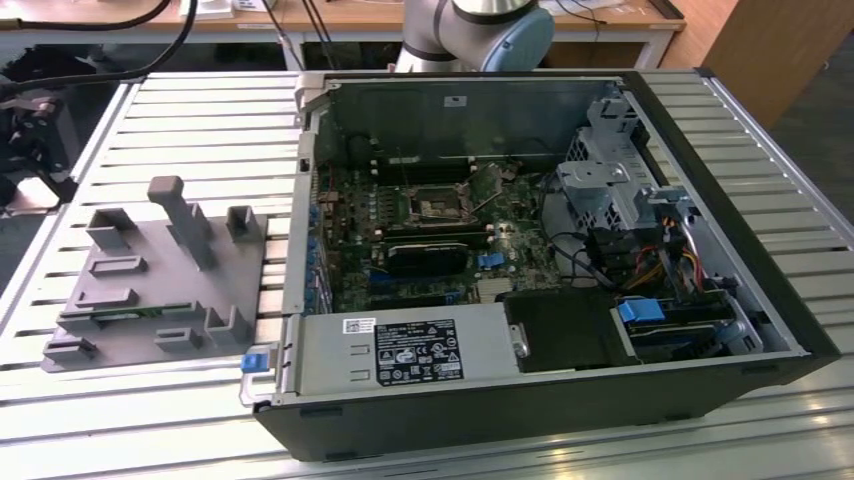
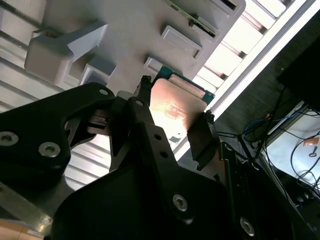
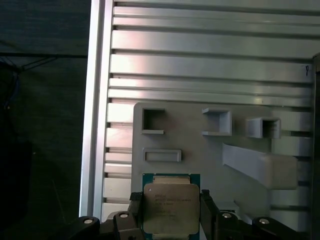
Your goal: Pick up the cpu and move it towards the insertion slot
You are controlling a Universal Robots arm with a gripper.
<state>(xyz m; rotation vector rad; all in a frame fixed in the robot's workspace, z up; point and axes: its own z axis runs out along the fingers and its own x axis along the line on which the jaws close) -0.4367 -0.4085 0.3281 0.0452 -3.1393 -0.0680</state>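
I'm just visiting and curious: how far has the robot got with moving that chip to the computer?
Done: the gripper clamps the cpu by two opposite edges. In hand: the cpu is over the grey fixture plate, away from the computer. Left: getting it to the insertion slot inside the open case.

The open computer case leaves the insertion slot clear from above, hemmed by the long black card just beside it and, toward the exterior view's right, the drive cage and cables. On the slatted table, the tall post and blocks of the fixture plate stand beside the gripper clamping the cpu.
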